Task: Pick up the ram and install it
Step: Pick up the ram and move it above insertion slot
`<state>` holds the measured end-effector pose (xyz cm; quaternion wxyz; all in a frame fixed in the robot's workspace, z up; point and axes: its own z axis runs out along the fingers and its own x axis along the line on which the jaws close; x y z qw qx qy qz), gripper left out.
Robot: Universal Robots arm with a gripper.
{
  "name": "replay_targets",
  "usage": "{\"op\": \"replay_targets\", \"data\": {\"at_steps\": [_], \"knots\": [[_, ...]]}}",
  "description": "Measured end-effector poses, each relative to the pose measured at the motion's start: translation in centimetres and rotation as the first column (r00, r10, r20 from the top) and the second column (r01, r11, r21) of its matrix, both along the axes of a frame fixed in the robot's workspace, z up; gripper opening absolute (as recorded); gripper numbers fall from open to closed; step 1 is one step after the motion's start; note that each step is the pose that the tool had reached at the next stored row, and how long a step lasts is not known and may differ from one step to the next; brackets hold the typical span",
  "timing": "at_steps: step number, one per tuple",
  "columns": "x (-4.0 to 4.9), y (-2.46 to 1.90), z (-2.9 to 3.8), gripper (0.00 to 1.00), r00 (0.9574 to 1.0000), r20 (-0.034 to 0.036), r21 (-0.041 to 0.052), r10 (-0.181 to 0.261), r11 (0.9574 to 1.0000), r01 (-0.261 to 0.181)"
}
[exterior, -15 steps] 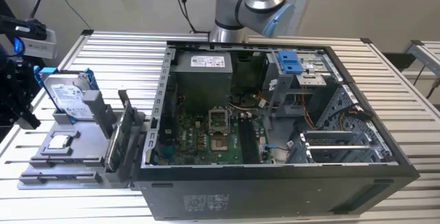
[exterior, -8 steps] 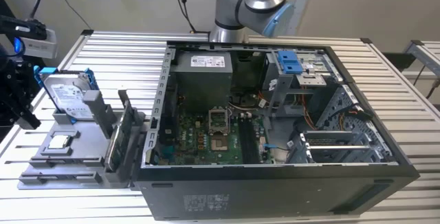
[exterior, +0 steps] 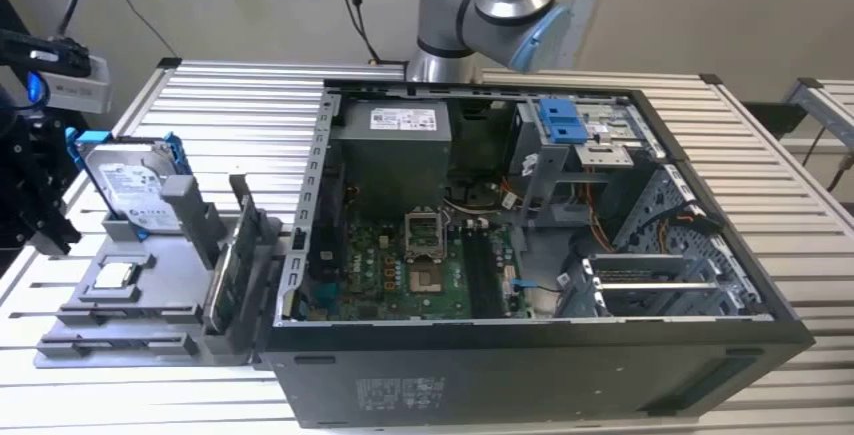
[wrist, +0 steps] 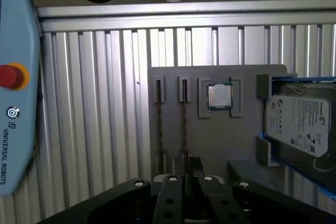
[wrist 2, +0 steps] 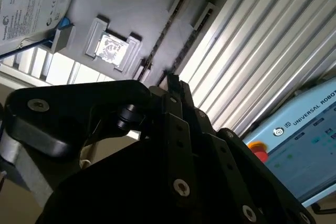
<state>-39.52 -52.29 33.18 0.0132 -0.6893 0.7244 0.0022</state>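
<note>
Ram [wrist: 184,124]: on edge in grey holder [wrist: 226,140] | judged light, stiff, fragile; grip flat faces mid-length, clear of the contacts | pincer [wrist: 189,167]: close by, nearly shut

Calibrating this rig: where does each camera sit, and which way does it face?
Exterior view: off the arm, high, looking down into the open computer case; the arm rises behind.
First wrist view: on the arm, looking past the gripper at the grey holder with the ram.
Second wrist view: along the gripper, obliquely at that holder.
All three share the hard drive.
</note>
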Motion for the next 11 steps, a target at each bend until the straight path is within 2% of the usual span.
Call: {"op": "replay_targets", "data": {"at_steps": [2,5,6,11], "knots": [[0.00,0.00,0.00,0.30,1.0000,0.0000,0.0000,0.002,1.0000,-0.002],[0.00,0.00,0.00,0.36,1.0000,0.0000,-0.0001,0.004,1.0000,-0.004],[0.00,0.00,0.00,0.42,1.0000,0.0000,0.0000,0.005,1.0000,-0.005],[0.00,0.00,0.00,0.42,1.0000,0.0000,0.0000,0.008,1.0000,-0.008]]}}
